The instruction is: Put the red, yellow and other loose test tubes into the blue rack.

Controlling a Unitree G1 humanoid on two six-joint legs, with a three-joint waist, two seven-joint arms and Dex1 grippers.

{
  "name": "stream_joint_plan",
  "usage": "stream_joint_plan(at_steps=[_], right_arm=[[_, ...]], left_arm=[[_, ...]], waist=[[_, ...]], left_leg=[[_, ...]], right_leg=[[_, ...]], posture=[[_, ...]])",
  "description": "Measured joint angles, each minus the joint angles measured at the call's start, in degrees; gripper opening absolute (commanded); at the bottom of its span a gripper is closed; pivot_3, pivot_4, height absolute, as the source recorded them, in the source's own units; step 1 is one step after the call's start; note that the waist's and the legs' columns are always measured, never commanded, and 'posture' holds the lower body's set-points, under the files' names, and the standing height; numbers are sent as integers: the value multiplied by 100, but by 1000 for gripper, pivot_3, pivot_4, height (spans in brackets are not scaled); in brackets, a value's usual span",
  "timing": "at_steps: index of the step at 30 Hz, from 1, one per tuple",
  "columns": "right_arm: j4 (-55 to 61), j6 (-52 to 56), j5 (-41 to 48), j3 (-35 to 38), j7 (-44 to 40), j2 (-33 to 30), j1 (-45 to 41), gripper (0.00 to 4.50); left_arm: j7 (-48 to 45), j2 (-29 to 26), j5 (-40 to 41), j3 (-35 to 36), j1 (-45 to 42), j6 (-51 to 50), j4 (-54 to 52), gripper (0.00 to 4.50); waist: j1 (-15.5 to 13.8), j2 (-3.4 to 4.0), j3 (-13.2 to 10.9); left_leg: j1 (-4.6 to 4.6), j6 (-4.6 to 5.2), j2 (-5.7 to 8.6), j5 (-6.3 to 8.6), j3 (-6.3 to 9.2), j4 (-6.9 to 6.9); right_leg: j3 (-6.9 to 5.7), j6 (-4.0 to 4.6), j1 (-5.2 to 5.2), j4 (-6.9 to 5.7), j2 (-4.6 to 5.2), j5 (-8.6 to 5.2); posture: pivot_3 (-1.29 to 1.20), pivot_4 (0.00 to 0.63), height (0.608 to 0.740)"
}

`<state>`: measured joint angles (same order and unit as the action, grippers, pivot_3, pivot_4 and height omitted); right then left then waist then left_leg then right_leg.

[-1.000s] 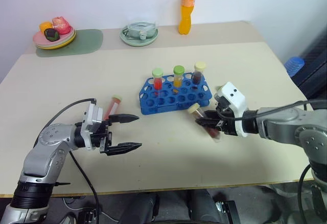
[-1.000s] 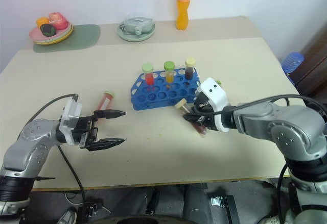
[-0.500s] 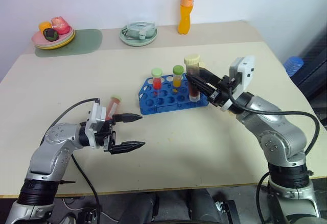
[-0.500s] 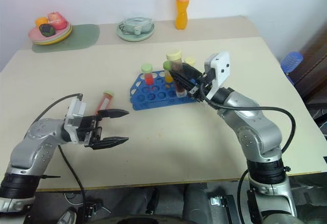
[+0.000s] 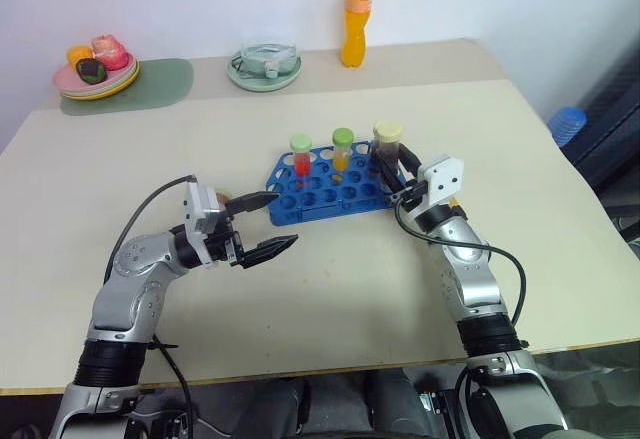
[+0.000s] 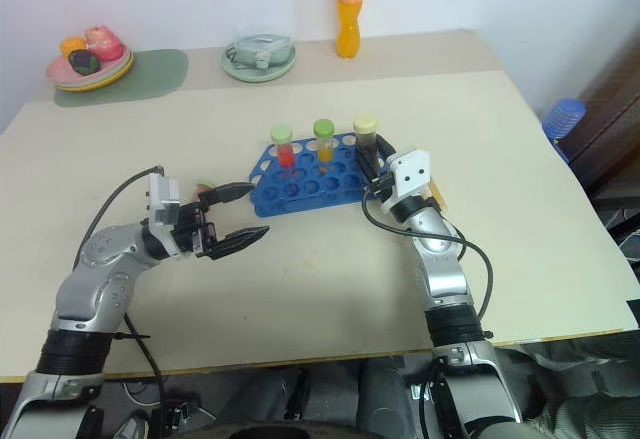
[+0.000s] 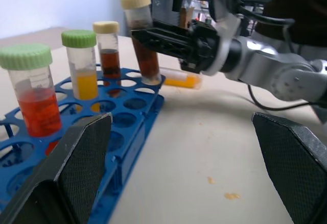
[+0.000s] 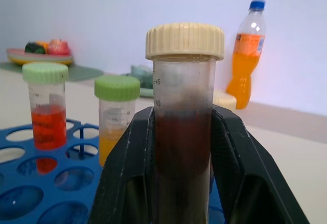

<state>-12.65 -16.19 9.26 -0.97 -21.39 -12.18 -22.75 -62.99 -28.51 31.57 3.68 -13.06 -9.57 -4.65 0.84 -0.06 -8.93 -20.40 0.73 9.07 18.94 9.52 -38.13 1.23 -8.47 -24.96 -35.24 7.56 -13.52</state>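
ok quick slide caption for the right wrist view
Right gripper holds a cream-capped brown tube upright over the blue rack.

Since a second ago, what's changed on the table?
The right claw, shut on the dark brown tube, swung it from low beside the blue rack to upright over the rack's right end. The left claw, open, edged toward the rack. The three racked tubes stayed.

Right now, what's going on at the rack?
The right end effector grips a dark brown tube with a cream cap upright over the near right corner of the blue rack. Three capped tubes stand in the rack. The left end effector hovers open near a red tube lying on the table.
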Motion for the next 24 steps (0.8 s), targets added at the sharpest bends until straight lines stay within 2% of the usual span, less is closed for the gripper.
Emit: stream_joint_plan(at_steps=[18,24], right_arm=[[-2,-57,3,19,-56,96,0,1178],[-358,-239,0,98,23,180,-157,1178]], left_arm=[[243,54,-41,-25,0,10,-10,4500],[360,112,-43,-56,9,9,-111,4500]], waist=[[-4,0,0],[0,1,1]], left_leg=[[0,0,0,0,0,-1],[3,0,0,0,0,-1]], right_leg=[[1,0,1,-1,0,0],[1,1,4,-1,0,0]], posture=[[0,150,740],[0,150,740]])
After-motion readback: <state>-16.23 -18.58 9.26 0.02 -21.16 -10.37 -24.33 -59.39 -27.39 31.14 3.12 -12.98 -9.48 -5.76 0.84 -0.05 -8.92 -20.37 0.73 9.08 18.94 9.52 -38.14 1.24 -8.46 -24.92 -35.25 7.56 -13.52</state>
